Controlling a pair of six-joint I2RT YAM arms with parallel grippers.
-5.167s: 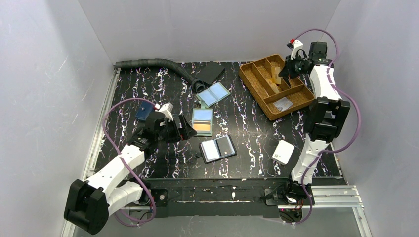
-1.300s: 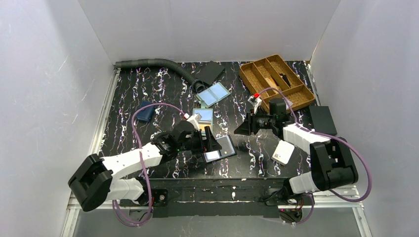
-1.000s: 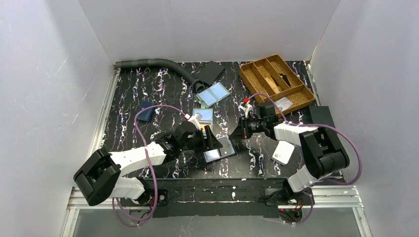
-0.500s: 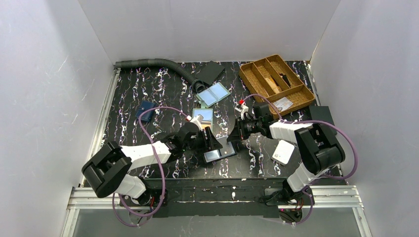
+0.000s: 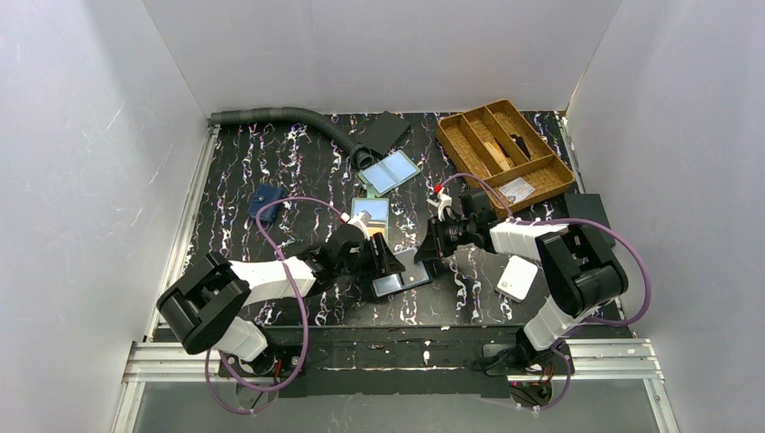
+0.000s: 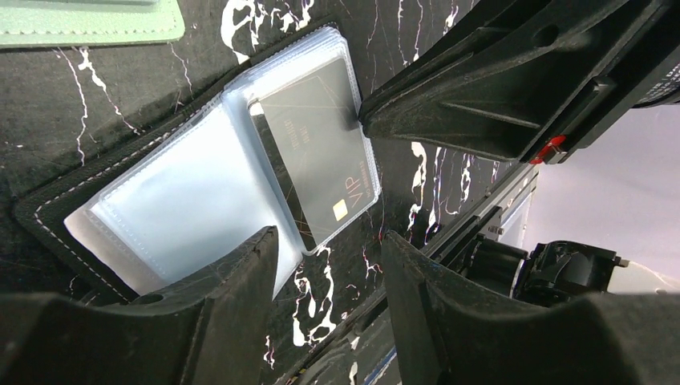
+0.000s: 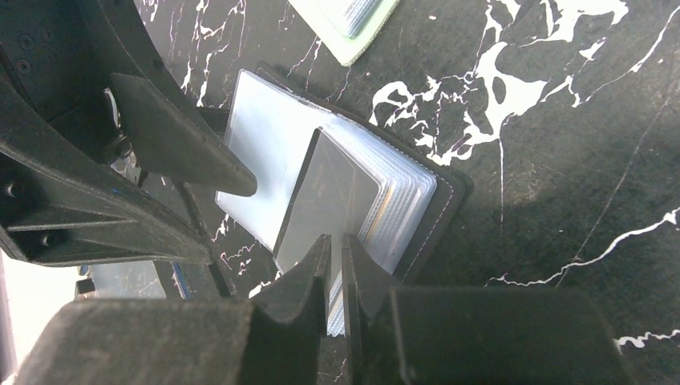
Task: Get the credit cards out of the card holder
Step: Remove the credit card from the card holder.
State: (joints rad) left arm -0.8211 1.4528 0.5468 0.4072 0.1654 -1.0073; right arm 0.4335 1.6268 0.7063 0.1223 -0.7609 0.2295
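A black bifold wallet (image 5: 403,279) lies open near the front middle, its clear sleeves fanned. A black-grey credit card (image 6: 321,152) (image 7: 329,192) sits tilted on top of them. My right gripper (image 5: 426,251) (image 7: 340,241) is pinched on that card's edge, with only a slit between its jaws. My left gripper (image 5: 383,262) (image 6: 329,241) is open over the wallet's near side, one finger above the pale sleeve (image 6: 184,200). The grey-green card holder (image 5: 370,215) (image 6: 88,20) (image 7: 345,24) lies just behind, showing blue and orange cards.
A wooden divided tray (image 5: 505,153) stands at the back right. A white square box (image 5: 516,277) lies right of the wallet and a black box (image 5: 586,215) behind it. A pale blue bifold (image 5: 390,171), a grey hose (image 5: 289,117) and a navy wallet (image 5: 264,200) lie further back.
Both arms came in from the sides to the black wallet. Over the last second the right gripper slid left onto the card's edge and the left jaws narrowed.
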